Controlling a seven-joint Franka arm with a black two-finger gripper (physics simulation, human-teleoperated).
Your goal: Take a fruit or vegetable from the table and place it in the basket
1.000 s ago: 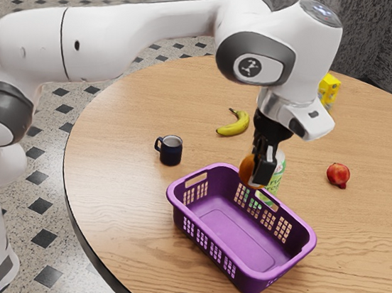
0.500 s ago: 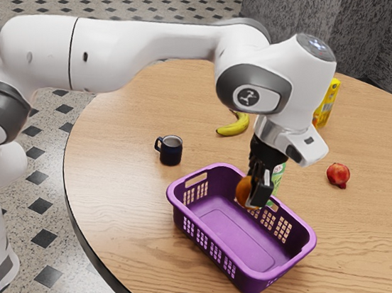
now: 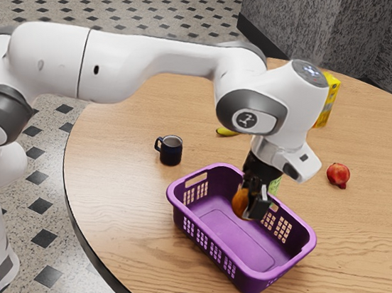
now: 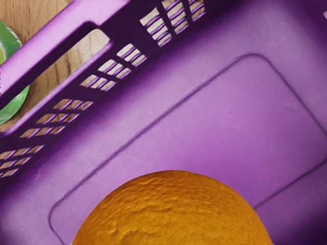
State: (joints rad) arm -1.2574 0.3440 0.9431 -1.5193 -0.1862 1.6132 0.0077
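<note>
My end effector [image 3: 249, 203] pinched the round, rough-skinned orange [image 3: 239, 204] above the floor of the purple plastic basket [image 3: 227, 237]. In the exterior view, a dark-blue mug [image 3: 171, 152] stood at the basket's eleven o'clock, on the wooden tabletop [image 3: 124, 198].

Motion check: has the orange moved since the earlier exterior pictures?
Yes. Against the unmoved basket, the orange has gone lower and slightly toward the exterior view's left, from overlapping the rim to showing against the interior.

Exterior view: beside arm [image 3: 149, 56], well above basket [image 3: 252, 282], angled down. Wrist view: close, facing down into basket. Shared: basket's inside.
</note>
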